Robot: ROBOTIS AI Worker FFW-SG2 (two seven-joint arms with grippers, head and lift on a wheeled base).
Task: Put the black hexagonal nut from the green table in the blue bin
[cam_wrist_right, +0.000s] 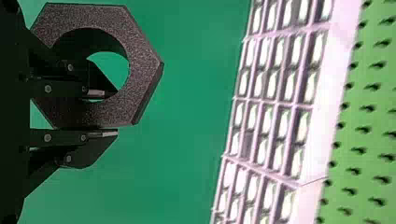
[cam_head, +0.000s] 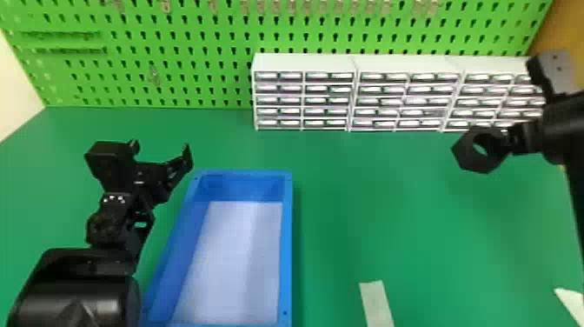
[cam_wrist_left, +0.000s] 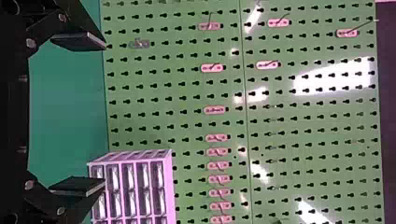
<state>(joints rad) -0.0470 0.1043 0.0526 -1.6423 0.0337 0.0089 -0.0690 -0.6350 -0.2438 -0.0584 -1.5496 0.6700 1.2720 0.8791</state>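
Now, up on the robot's right, the right pincer (cam_head: 515, 138) has the black nut (cam_head: 482, 165) gripped over the green desk (cam_head: 391, 217), well apart from the blue bin (cam_head: 287, 243). The right wrist view gives the detail: one finger (cam_wrist_right: 96, 93) inside the nut's hole, the other (cam_wrist_right: 102, 134) against its outer edge. Over at the bin's far left corner, the left pincer (cam_head: 160, 151) stands wide, and its wrist view picks out hooks (cam_wrist_left: 215, 110) along the pegboard (cam_wrist_left: 308, 121).
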